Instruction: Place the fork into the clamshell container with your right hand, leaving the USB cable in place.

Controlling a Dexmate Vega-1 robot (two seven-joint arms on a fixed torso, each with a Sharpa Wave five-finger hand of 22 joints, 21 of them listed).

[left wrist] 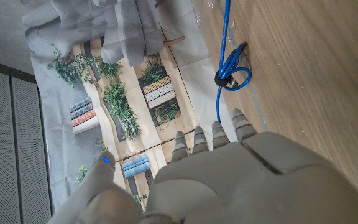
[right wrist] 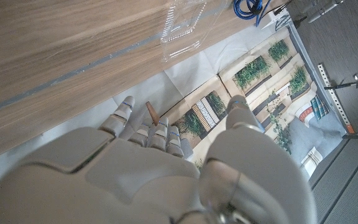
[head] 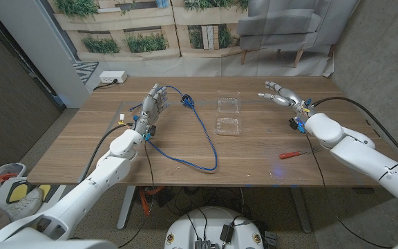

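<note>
A small red fork (head: 289,155) lies on the wooden table (head: 254,152) near the front right. The clear clamshell container (head: 228,114) lies open at the table's middle back, and it also shows as a clear clamshell container (right wrist: 182,25) in the right wrist view. A blue USB cable (head: 202,135) loops from its bundled end (left wrist: 232,74) toward the front edge. My right hand (head: 280,95) hovers at the back right, beyond the fork and to the right of the container, fingers spread and holding nothing. Left of the cable's bundled end, my left hand (head: 155,102) has its fingers apart and empty.
A white power strip (head: 112,77) sits on the table's far left corner. Black cables run along both forearms. A printed backdrop with plants (head: 144,28) hangs behind the table.
</note>
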